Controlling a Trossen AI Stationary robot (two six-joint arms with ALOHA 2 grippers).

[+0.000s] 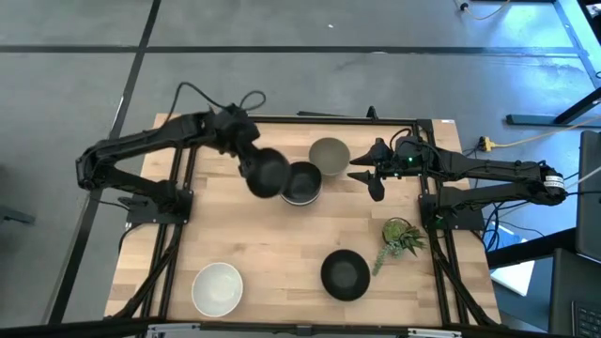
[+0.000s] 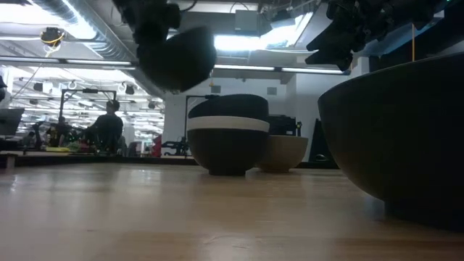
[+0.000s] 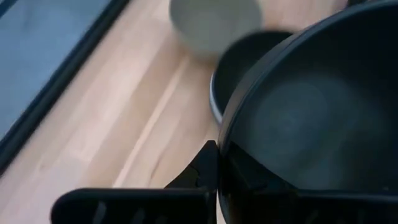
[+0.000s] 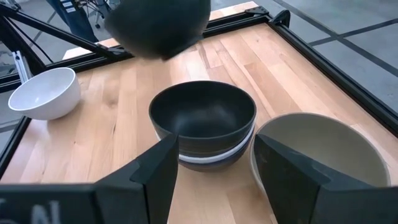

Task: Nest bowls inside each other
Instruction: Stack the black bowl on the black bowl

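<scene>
Black bowl (image 1: 267, 173) held in the air, pinched by the left gripper (image 1: 246, 165) just beside the stack (image 1: 302, 182) — grey-green bowl (image 1: 330, 155) close by. Right gripper (image 1: 368, 177) hovers open, empty, near — plant sprig (image 1: 402, 237) at the table (image 1: 272, 246) edge.

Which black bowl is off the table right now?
The black bowl gripped in the left tool, raised beside the stack; the other loose black one sits on wood.

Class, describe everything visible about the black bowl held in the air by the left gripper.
The glossy black round bowl hangs above the wooden table, tilted, its rim pinched by the shut left gripper. Smooth, ceramic-looking, empty inside. It sits beside and above the stack of nested bowls, touching nothing else.
</scene>
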